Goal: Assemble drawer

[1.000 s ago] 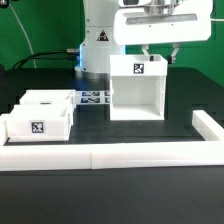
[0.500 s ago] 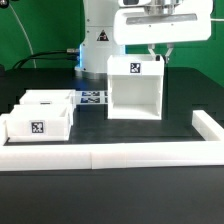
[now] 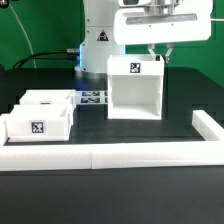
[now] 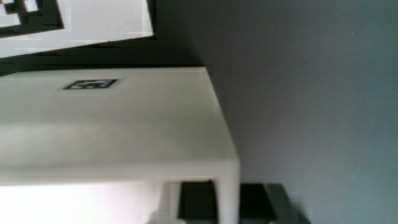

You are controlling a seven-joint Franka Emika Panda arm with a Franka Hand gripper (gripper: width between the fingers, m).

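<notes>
Your gripper (image 3: 159,54) is pinching the top of the right side wall of the shell (image 3: 135,95), with the trays (image 3: 42,118) well apart from that shell. This looks like the shell-positioning step, so next move it slowly and keep it upright.

White border wall (image 3: 60,156) edges the table (image 3: 130,136); marker board (image 3: 93,99) seems partly hidden.

Bare table (image 3: 92,128) between trays (image 3: 40,115) and shell (image 3: 135,92)
</notes>
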